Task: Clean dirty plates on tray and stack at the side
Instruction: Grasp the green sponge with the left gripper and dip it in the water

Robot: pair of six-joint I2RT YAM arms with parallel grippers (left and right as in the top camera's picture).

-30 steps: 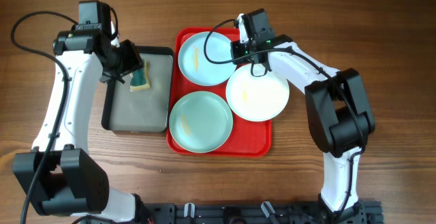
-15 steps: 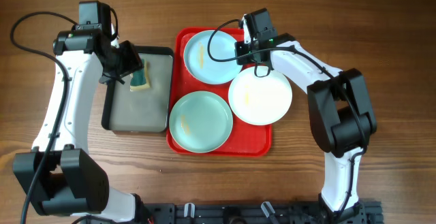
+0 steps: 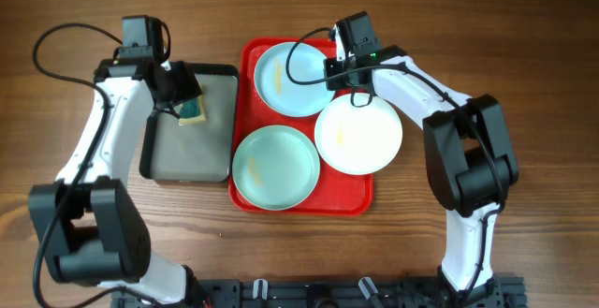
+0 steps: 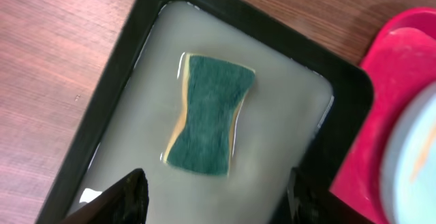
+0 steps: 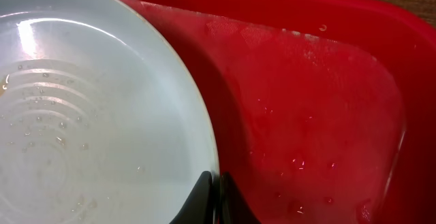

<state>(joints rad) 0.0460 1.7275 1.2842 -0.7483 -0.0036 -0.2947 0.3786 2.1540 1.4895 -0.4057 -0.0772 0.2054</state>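
Overhead: left tool (image 3: 187,102) is hanging over the sponge (image 3: 193,111) in the grey tray (image 3: 187,158). Right tool (image 3: 350,88) is sitting at the rim of the light-blue plate on the red tray (image 3: 339,194), with a white and an aqua plate close beside it.

Left wrist: tool (image 4: 218,203) is standing released, with the sponge (image 4: 208,115) lying in water just ahead of it, untouched.

Right wrist: tool (image 5: 214,193) is clenching, apparently pinching the light-blue plate by its rim.

Judgement: sponge pickup is in hand. Next, the left tool needs lowering, then closing across the sponge.
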